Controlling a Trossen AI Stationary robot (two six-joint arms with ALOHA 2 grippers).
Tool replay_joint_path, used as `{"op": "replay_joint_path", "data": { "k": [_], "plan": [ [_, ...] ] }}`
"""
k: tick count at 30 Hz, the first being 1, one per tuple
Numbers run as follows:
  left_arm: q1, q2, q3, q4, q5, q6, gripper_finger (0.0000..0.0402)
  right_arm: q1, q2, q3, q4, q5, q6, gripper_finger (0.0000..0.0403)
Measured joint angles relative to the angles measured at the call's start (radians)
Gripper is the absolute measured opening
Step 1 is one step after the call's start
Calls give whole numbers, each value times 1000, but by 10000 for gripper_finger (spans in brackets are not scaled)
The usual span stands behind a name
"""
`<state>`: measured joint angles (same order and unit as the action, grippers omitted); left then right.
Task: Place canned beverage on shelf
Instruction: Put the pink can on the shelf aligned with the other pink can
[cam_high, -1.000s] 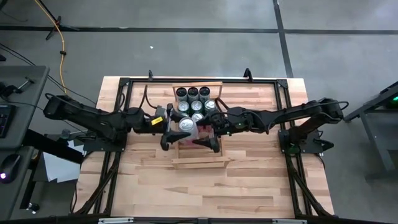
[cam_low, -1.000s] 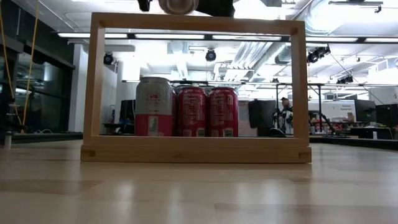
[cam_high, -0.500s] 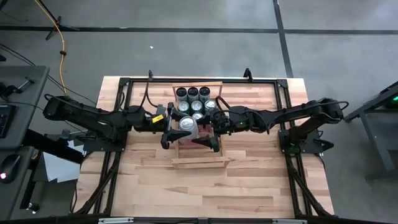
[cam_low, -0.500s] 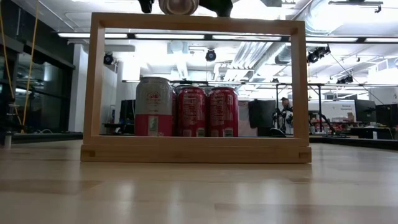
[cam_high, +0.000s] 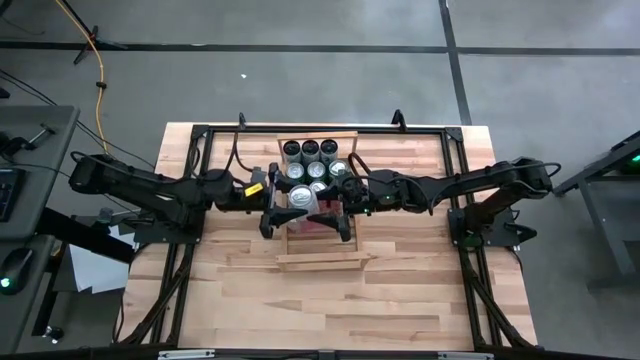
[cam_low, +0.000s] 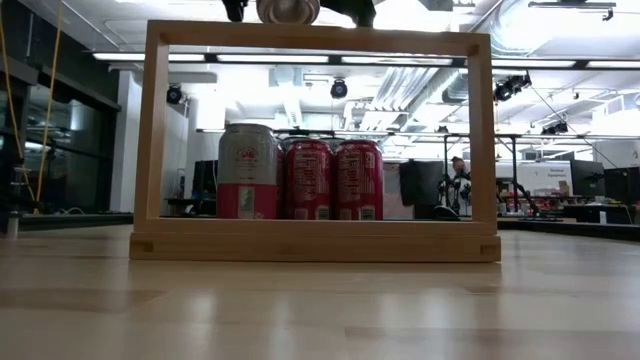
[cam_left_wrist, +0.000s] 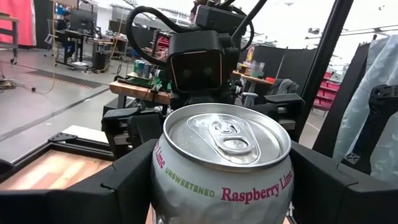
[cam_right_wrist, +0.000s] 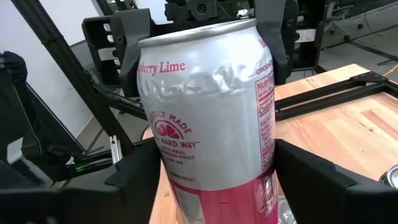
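Note:
A silver-and-pink raspberry-lime can is up in the air over the light-wood slatted shelf, between my two grippers. My left gripper comes from the table's left and is shut on the can's upper part. My right gripper comes from the right and is shut on its lower part. The can's bottom shows above the shelf's near end bar. Several cans stand on the slats at the shelf's far end; three of them show in the low view. My left gripper pinches the can's upper wall just below the rim between its two fingers, one on each side. It comes from the table's left. The can stands upright, top up, lifted clear of the shelf. My right gripper pinches the can's lower pink part between its two fingers, below the left gripper's fingers. It comes from the table's right. The can is upright and clear of the shelf.
A black metal frame runs around the tabletop. The shelf's near end holds no cans. Bare wood tabletop lies toward the near edge. A room with desks and gear shows beyond the table.
The can has stayed high over the shelf between both grippers. My right gripper has closed around the can.

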<state>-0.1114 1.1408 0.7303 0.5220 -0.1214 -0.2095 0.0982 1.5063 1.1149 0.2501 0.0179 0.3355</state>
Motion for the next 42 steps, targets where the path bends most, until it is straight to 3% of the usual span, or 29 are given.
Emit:
{"op": "replay_joint_path", "data": {
  "k": [6, 11, 13, 22, 31, 37, 42],
  "plan": [
    [-1, 0, 0, 0, -18, -2, 286, 0, 0, 0, 1, -2, 0, 250],
    [2, 0, 2, 6, -52, 10, 375, -1, 0, -2, -9, 6, 4, 250],
    [1, -1, 2, 4, -57, 9, 389, 0, -4, -2, -32, -1, -1, 250],
    [2, -111, 2, -169, -62, 4, 384, 0, -96, -2, -297, -4, -29, 249],
    [1, -276, 2, -329, -182, -48, 385, 79, -153, -26, -551, 55, -11, 249],
    [1, -328, 1, -385, -205, -89, 386, 141, -164, -235, -332, 82, 144, 248],
    [1, -326, 0, -387, -214, -125, 386, 170, -163, -404, 106, 257, 179, 248]
  ]
}}
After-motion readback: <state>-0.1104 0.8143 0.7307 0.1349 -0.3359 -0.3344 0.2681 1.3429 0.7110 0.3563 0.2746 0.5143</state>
